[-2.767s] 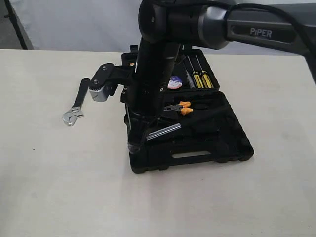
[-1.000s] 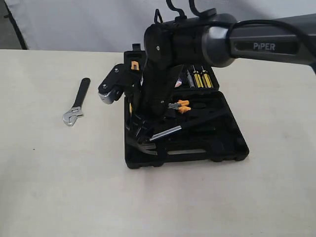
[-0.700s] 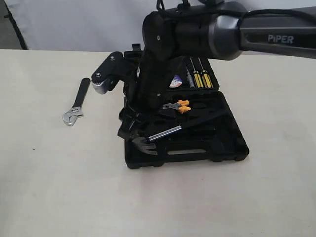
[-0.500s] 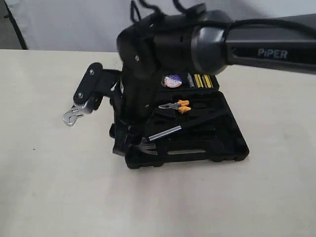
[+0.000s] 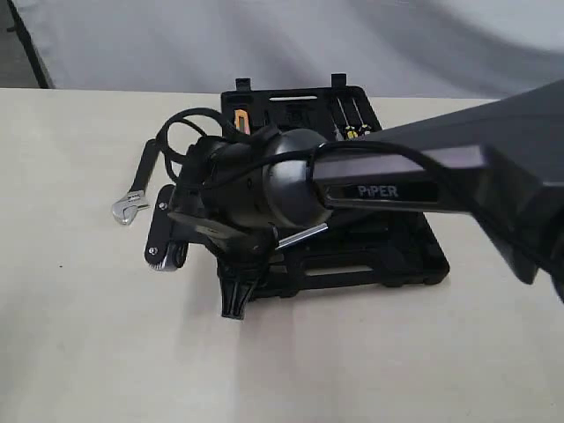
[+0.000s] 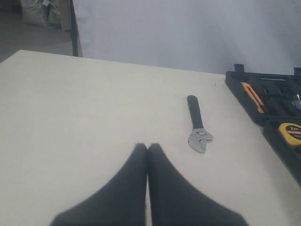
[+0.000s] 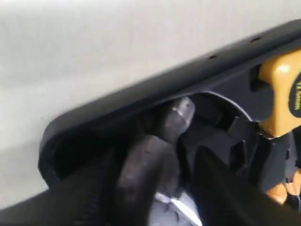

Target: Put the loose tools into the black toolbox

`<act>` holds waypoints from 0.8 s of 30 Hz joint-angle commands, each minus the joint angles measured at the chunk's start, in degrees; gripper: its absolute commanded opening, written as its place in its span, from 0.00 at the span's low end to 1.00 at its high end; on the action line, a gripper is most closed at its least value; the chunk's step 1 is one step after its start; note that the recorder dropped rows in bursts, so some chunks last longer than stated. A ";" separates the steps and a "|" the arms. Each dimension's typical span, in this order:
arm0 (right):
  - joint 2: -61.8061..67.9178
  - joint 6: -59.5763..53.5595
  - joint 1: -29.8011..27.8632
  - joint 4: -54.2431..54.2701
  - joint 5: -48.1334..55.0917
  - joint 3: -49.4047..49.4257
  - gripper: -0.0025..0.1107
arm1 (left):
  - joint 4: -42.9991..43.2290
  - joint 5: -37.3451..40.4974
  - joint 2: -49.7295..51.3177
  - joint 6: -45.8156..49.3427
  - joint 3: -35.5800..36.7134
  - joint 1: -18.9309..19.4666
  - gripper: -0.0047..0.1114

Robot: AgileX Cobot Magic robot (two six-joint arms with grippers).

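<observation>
The black toolbox (image 5: pixel 401 257) lies open, mostly covered by my right arm. The steel claw hammer (image 5: pixel 301 235) rests in its front half; only a bit of bright shaft shows. My right gripper (image 5: pixel 234 300) hangs over the box's front left corner. In the right wrist view, blurred, the hammer head (image 7: pixel 176 115) sits between the parted fingers of the right gripper (image 7: pixel 157 181), just inside the toolbox rim (image 7: pixel 141 99). The silver wrench (image 5: pixel 132 189) lies on the table left of the box. My left gripper (image 6: pixel 147 147) is shut and empty, short of the wrench (image 6: pixel 197 125). The tape roll is hidden.
A yellow tape measure (image 6: pixel 291 133) and an orange knife (image 6: pixel 252 96) sit in the toolbox (image 6: pixel 235 77). Yellow-handled screwdrivers (image 5: pixel 352 130) show in the far half. The right arm's wrist camera (image 5: pixel 163 240) hangs between the wrench and the box.
My right arm has swung down and toward the front left, now covering most of the toolbox. The hammer stays in the box. The wrench has not moved.
</observation>
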 commanded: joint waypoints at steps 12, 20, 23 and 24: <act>-9.80 -24.80 -0.20 5.74 12.02 -4.58 0.02 | -0.78 -0.97 -0.46 -0.59 0.53 0.19 0.05; -5.88 -41.81 -0.20 12.62 17.20 -7.40 0.02 | -0.78 -0.97 -0.46 -0.59 0.53 0.19 0.05; -3.39 -44.00 -0.20 12.39 17.68 -7.40 0.02 | -0.78 -0.97 -0.46 -0.59 0.53 0.19 0.05; -2.54 -45.40 -0.20 12.24 18.13 -7.40 0.02 | -0.78 -0.97 -0.46 -0.59 0.53 0.19 0.05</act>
